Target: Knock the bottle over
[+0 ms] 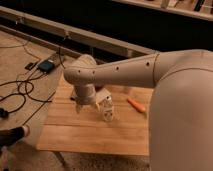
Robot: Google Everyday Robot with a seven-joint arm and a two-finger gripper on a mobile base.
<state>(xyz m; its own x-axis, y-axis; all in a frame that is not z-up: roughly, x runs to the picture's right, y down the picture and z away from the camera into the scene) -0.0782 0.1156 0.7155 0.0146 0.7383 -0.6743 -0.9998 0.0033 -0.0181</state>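
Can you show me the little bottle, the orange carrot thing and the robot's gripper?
bottle (pixel 108 112), camera view, on its clear body.
orange carrot-shaped object (pixel 136 105), camera view, on its middle.
gripper (pixel 80 107), camera view, on its lower end, close beside the bottle.

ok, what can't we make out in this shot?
Camera view:
- hand, hanging beside the bottle: whether the two touch can't be judged, the gap is too small to read.
- flat white box: partly hidden by the arm and the bottle.
- wooden table: its right side is covered by the arm.
- bottle label: too small to read.
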